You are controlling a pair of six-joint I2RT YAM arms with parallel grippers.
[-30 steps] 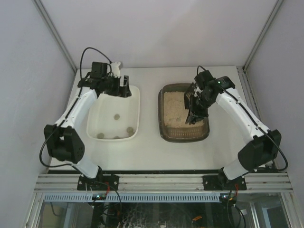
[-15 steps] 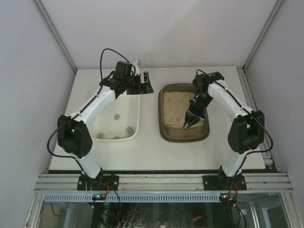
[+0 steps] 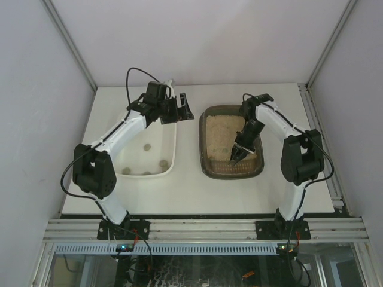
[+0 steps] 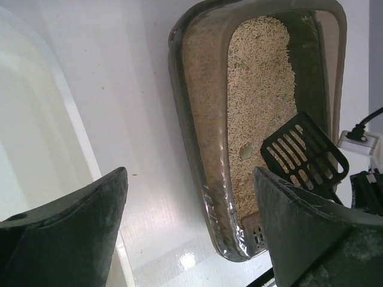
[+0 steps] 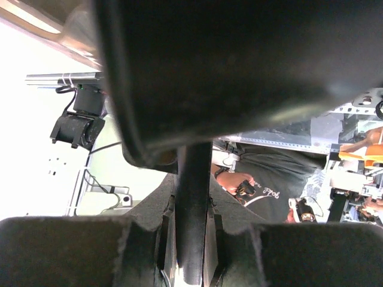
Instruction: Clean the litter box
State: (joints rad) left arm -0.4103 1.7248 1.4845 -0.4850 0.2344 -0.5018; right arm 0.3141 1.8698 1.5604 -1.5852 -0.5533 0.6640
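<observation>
- Two robot arms are reaching over the counter (image 3: pixel 188 185): a left arm (image 3: pixel 116 140) and a right arm (image 3: pixel 281 125).
- One brown litter box (image 3: pixel 203 156) is sitting on it.
- One white tray (image 3: pixel 136 156) is sitting alongside.
- One black scoop (image 4: pixel 305 152) is showing.
- Four small grey lumps (image 3: pixel 147 147), as far as can be told, are lying in the white tray.
- One round lump (image 4: pixel 244 152) is lying on the sand (image 4: pixel 257 89).
</observation>
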